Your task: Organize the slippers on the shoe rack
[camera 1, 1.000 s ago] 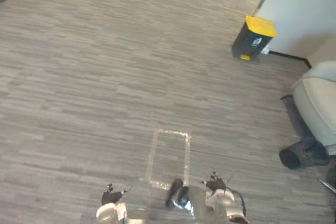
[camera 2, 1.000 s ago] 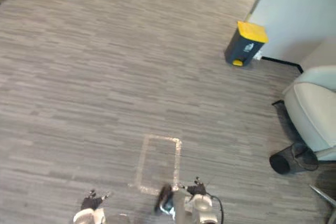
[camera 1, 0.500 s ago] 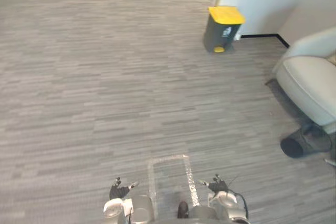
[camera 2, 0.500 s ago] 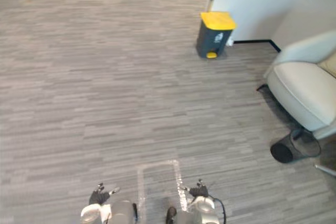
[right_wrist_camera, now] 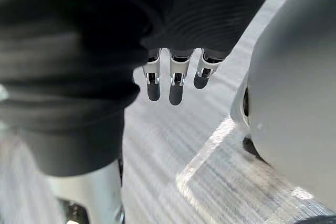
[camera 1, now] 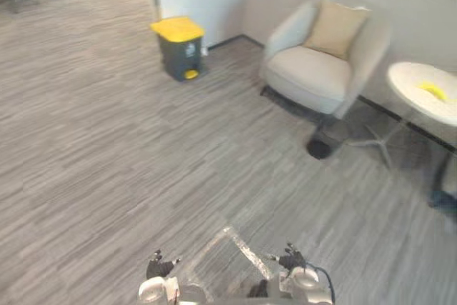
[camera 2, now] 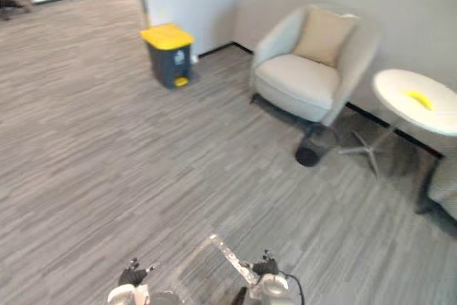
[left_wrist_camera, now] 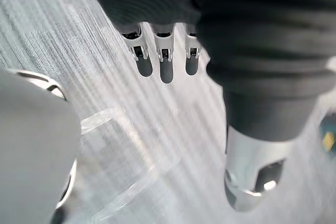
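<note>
My left hand (left_wrist_camera: 165,66) hangs low beside me with its fingers straight and relaxed, nothing in it. My right hand (right_wrist_camera: 176,80) is the same: fingers loose and extended, carrying nothing. Both show at the near edge of the head views, one on each side of a taped rectangle (camera 1: 239,248) on the grey plank floor (camera 1: 107,148).

Looking outward from there, I see a dark bin with a yellow lid (camera 1: 178,48) far and to the left, against the foot of a pale wall. To its right stands a light armchair (camera 1: 321,69) with a tan cushion (camera 1: 337,28) on it. A small dark basket (camera 1: 321,146) sits on the floor just in front of the chair. Further right is a round white side table (camera 1: 425,91) with something yellow (camera 1: 432,89) on top.

I cannot find the slippers or the shoe rack from where I stand, so I can't say how they lie or whether they are already in order. My judgement is that the step in hand is locating them, with both hands free. Whatever comes next calls for getting the rack and slippers into sight before I commit either hand to a reach.
</note>
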Robot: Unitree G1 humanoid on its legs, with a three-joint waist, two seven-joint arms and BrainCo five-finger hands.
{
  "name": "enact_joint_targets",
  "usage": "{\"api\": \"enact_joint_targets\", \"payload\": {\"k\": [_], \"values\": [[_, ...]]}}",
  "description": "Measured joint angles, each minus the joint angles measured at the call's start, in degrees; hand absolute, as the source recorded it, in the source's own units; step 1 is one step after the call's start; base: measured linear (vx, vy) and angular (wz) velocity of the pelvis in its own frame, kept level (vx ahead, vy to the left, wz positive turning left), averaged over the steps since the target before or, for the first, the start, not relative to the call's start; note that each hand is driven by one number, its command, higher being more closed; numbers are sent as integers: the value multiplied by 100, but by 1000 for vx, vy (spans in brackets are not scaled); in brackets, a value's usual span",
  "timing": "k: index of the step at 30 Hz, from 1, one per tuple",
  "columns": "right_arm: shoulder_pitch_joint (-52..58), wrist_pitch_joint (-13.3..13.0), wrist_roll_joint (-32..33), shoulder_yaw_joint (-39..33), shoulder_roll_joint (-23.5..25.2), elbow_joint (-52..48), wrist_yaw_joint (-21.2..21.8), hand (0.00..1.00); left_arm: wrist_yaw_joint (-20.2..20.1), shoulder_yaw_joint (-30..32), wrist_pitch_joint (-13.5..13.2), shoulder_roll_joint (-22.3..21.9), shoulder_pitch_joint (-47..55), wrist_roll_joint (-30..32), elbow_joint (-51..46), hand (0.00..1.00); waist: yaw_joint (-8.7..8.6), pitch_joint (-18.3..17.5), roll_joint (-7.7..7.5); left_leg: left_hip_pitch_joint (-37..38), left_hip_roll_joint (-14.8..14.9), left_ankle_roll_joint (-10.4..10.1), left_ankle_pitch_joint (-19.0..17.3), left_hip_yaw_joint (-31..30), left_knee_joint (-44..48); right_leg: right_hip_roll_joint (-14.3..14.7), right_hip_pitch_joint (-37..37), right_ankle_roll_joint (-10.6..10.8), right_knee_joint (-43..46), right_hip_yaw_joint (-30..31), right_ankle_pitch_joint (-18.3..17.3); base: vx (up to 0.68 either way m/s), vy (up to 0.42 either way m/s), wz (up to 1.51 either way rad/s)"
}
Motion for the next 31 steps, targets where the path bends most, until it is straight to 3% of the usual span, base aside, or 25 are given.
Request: {"api": "enact_joint_targets", "payload": {"k": [2, 5, 7, 8, 9, 10, 11, 13, 15, 16, 17, 18, 20, 31], "values": [[-47, -16, 1, 6, -192, 45, 1, 0, -59, -186, -2, 8, -70, 7, 158, 0, -70, 28, 133, 122, -99, -90, 117, -41, -244, 50, 111, -21, -346, -217, 6, 87, -44, -78], [-35, -25, 3, -55, -327, 134, 0, 0, -63, -261, -2, -13, -94, 97, 175, 0, -109, 33, 212, 75, -90, -119, 189, -129, -87, 249, 408, -93, -991, -211, -27, 79, -51, -7], [-18, -32, 7, -58, -389, 197, 1, 0, -62, -260, -4, -19, -91, 113, 72, 0, -99, 62, 255, -325, 181, -127, 186, -227, 1055, 442, 659, -100, -1386, -153, -22, 21, -69, -10], [4, -31, 9, -58, -426, 187, -2, 0, -61, -259, -7, -49, -60, 114, -40, 0, -40, 89, 375, -632, 483, -222, 279, -281, 2053, 628, 847, -136, -1539, -18, -33, 27, -54, -50], [26, -29, 17, -54, -452, 179, -9, 0, -63, -257, -10, -84, -13, 112, -126, 0, 13, 106, 423, -976, 645, -179, 377, -400, 2808, 762, 930, -168, -1567, 197, -52, 105, -4, -87], [27, -27, 19, -57, -451, 187, -18, 0, -61, -254, -30, -108, 8, 110, -145, 0, 37, 108, 506, -1158, 652, -78, 237, -688, 3095, 837, 1001, -182, -1585, 421, -63, 195, 72, -143], [12, -25, 29, -76, -463, 201, -35, 0, -62, -256, -29, -94, 26, 112, -195, 0, 44, 119, 499, -1337, 462, -141, -32, -1031, 2778, 860, 1016, -214, -1646, 824, -30, 161, 80, -128], [-12, -25, 29, -79, -475, 200, -41, 0, -58, -255, -31, -90, 29, 108, -225, 0, 54, 138, 468, -1399, 262, -193, -74, -1379, 2184, 835, 1003, -192, -1655, 1105, -6, 116, 83, -114], [-10, -23, 28, -82, -485, 176, -60, 0, -49, -253, -35, -88, 28, 106, -231, 0, 65, 133, 464, -1384, -51, -267, -2, -2254, 806, 833, 949, -115, -1644, 1567, -10, 144, 165, -125], [-7, -22, 25, -87, -483, 173, -67, 0, -51, -252, -32, -96, 25, 95, -233, 0, 77, 125, 462, -1351, -160, -451, 347, -2634, 394, 830, 889, -40, -1607, 1773, -25, 152, 194, -112], [14, -18, 25, -111, -472, 177, -68, 0, -47, -249, -32, -103, 37, 72, -228, 0, 115, 65, 469, -1170, -271, -386, 516, -2674, 164, 810, 881, 44, -1605, 1958, -17, 193, 181, -81], [76, -19, 25, -193, -446, 166, -71, 0, -45, -257, -34, -94, 34, 60, -205, 0, 83, -11, 382, -1059, -368, -385, 540, -2575, -33, 737, 896, 143, -1723, 2041, 107, 255, 156, -51], [179, 9, 23, -278, -418, 161, -69, 0, -48, -215, -35, -154, 28, 5, -190, 0, 126, -48, 301, -968, -367, -196, 574, -2319, 61, 705, 1030, 213, -1877, 2163, 162, 276, 155, -39], [285, 1, 25, -510, -214, 148, -67, 0, -46, -143, -29, -255, 29, 2, -33, 0, 161, -229, 260, -231, -440, -132, 548, -2071, -548, 615, 1499, 281, -2214, 2250, 179, 137, 38, -17]]}}
